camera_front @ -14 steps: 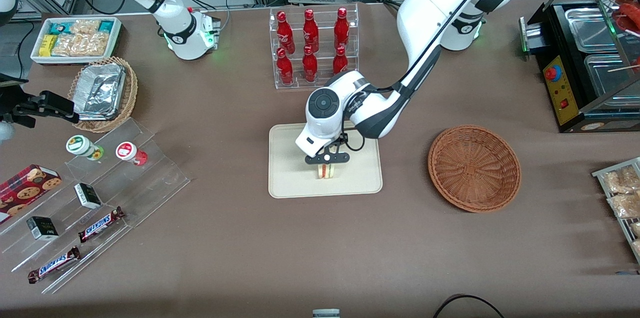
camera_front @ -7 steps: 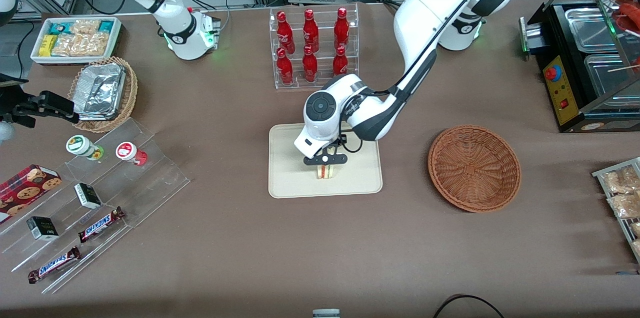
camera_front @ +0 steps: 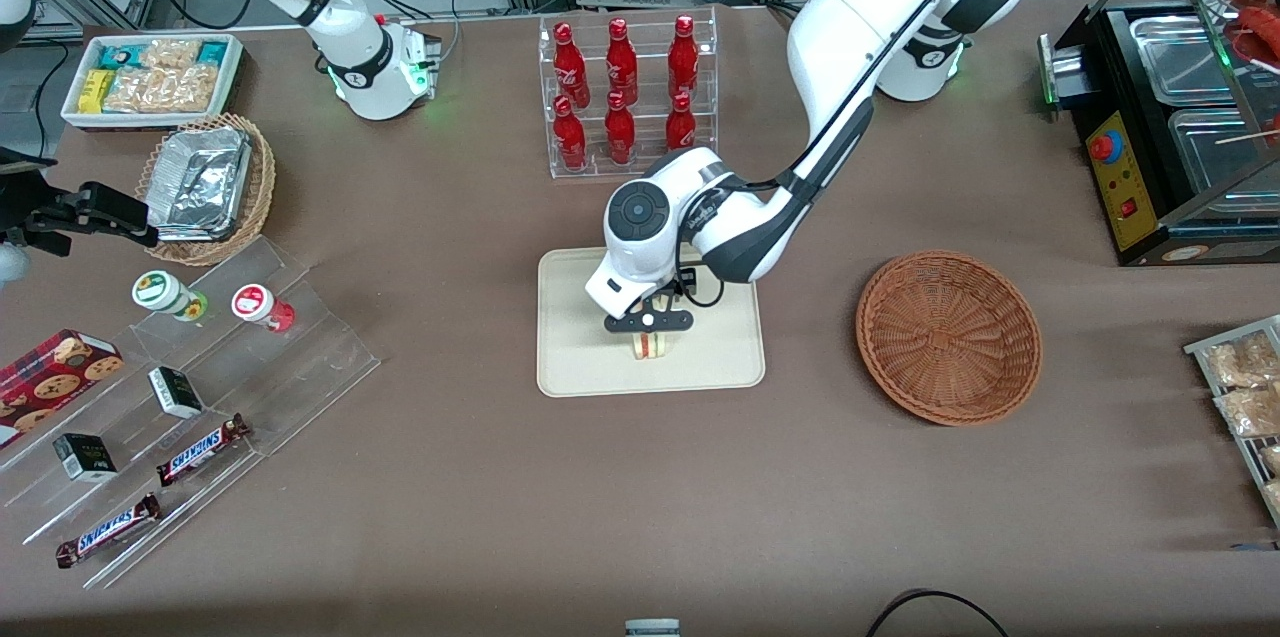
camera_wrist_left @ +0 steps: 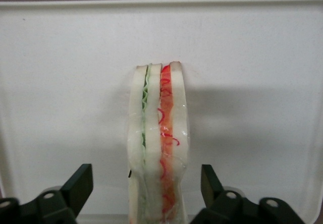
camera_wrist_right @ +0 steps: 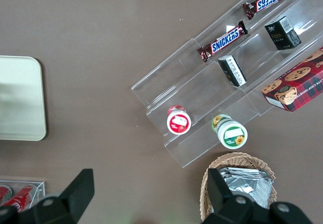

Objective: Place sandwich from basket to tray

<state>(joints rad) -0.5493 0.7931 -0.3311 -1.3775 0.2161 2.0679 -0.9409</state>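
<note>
Sandwich point(camera_wrist_left: 159, 143) stands on edge on the tray point(camera_front: 580, 367), basket point(camera_front: 948, 337) empty.
My gripper point(camera_front: 648, 322) straddles it, fingers point(camera_wrist_left: 78, 186) spread clear; I'd lift straight up, brushing nothing.

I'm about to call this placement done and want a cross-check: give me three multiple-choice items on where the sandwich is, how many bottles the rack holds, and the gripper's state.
1. Where is the sandwich?
A. in the basket
B. on the tray
C. on the bare table

2. How many red bottles stand in the clear rack?
A. four
B. six
C. eight

3. The gripper is
A. open, fingers apart from the sandwich
B. shut on the sandwich
C. over the basket

Answers: 1 B, it stands on the tray, while the basket holds nothing. 2 B, two rows of three. 3 A, the wrist view shows gaps between each finger and the bread.
</note>
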